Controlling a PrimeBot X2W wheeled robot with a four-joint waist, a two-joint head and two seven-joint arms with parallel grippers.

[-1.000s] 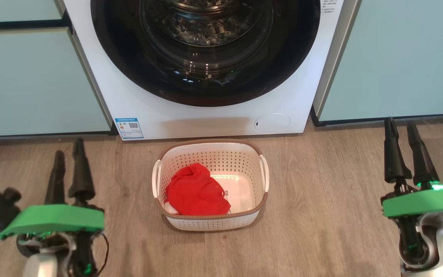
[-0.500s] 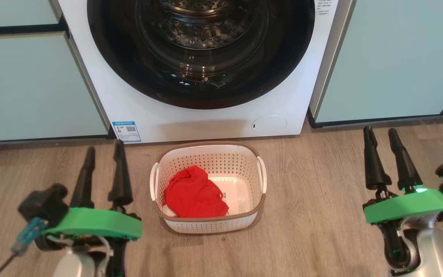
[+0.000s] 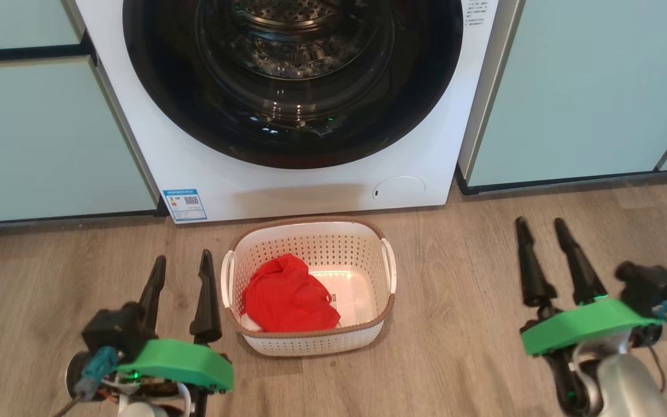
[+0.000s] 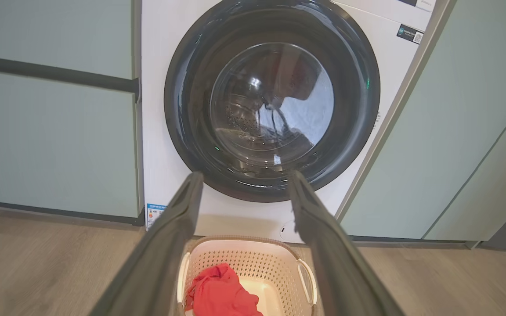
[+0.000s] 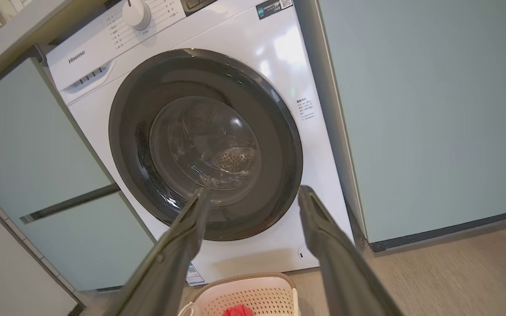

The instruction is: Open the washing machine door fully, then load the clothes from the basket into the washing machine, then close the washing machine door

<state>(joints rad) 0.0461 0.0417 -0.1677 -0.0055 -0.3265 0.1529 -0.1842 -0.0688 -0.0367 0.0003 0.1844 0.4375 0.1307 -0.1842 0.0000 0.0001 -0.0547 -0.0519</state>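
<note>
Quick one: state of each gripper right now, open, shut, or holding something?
Left gripper: open, holding nothing, left of the cream-white perforated plastic basket.
Right gripper: open, holding nothing, above the wooden floor.

You have the washer (image 3: 310, 191) at top centre of the head view, door (image 3: 293, 87) flat against its front, cabinets (image 3: 50, 133) either side. The basket (image 3: 310, 344) sits on the floor (image 3: 461, 347) just below it, clothes (image 3: 287, 295) in its left half. Left gripper (image 3: 183, 256) lower left, just beside the basket; right gripper (image 3: 539, 222) lower right, well apart.
</note>
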